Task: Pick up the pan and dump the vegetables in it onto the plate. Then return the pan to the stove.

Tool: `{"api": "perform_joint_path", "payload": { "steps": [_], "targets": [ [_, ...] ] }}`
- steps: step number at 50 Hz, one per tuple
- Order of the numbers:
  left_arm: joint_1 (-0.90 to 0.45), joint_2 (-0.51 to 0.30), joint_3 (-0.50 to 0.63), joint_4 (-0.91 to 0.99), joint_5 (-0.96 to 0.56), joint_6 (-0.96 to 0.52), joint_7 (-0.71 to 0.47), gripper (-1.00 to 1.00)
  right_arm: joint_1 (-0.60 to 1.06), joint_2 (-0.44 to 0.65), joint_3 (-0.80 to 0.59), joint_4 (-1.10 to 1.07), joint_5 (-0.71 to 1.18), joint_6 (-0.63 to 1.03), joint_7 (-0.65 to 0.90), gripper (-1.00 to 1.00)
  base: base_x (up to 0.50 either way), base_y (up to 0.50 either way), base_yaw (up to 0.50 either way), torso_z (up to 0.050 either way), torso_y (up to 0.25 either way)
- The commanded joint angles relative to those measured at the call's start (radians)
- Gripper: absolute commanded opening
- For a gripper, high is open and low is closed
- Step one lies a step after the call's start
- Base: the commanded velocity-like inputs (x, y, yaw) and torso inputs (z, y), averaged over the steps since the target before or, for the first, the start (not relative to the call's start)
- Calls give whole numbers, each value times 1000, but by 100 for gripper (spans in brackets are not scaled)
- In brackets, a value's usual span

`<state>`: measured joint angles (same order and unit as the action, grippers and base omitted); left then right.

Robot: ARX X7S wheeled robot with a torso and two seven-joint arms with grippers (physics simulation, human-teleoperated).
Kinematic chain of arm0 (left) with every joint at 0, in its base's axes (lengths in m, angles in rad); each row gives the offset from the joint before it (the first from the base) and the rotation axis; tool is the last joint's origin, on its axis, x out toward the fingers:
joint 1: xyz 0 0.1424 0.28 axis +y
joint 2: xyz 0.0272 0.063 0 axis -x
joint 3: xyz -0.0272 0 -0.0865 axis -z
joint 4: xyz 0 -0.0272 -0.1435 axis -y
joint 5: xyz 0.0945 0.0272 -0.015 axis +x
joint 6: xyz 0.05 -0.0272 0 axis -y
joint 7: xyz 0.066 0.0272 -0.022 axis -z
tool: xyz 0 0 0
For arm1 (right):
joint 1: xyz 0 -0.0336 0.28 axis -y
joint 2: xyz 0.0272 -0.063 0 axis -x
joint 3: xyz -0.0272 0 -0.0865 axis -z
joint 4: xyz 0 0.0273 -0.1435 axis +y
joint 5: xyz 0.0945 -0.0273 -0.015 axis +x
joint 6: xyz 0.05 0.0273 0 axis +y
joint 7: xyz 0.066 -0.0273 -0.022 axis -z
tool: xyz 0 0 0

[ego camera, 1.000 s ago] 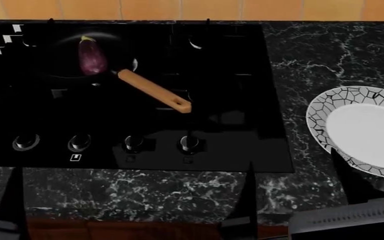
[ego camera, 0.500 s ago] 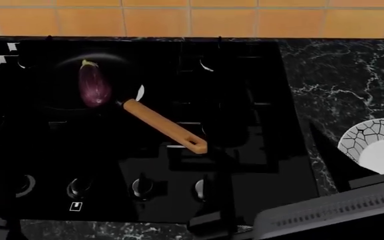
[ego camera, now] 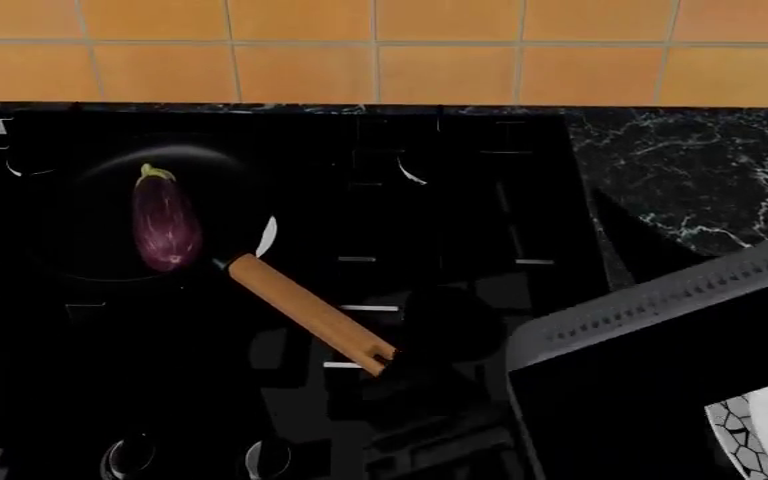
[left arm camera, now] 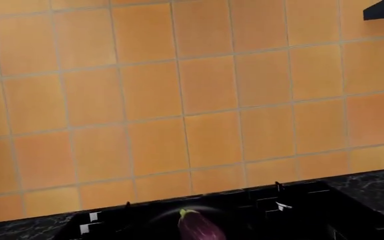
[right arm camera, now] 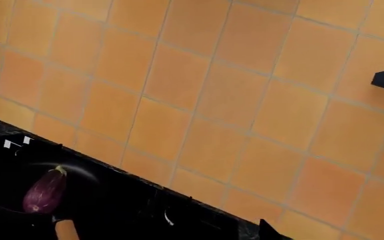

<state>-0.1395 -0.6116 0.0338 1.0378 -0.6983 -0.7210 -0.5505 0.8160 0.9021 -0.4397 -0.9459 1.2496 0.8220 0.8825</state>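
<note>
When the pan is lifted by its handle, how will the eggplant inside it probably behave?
The eggplant looks glossy and rounded, so it would probably slide or roll once the pan tilts. It lies loose, near where the wooden handle joins, so it may shift toward the lower side. The long handle suggests the pan could feel front-heavy.

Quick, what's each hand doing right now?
Left hand: cannot be told, fingertips barely in view, nothing held.
Right hand: cannot be told, same; the pan sits untouched.
</note>
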Motion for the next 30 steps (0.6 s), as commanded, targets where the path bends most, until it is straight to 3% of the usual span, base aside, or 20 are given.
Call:
{"api": "perform_joint_path", "payload": {
  "steps": [1,11,30],
  "targets": [
    [14,-66,42,-10,-63,72,-79,100,307,-62,-74,183,276,128,-72,100,0,0,0,0,0],
    [37,-78,51,-27,-44,107,-81,100,355,-208,-161,329,304,164,-185,100,0,0,0,0,0],
    [13,-113,72,-4,-105,117,-136,100,322,-249,-197,357,305,157,-277,100,0,0,0,0,0]
  ]
}}
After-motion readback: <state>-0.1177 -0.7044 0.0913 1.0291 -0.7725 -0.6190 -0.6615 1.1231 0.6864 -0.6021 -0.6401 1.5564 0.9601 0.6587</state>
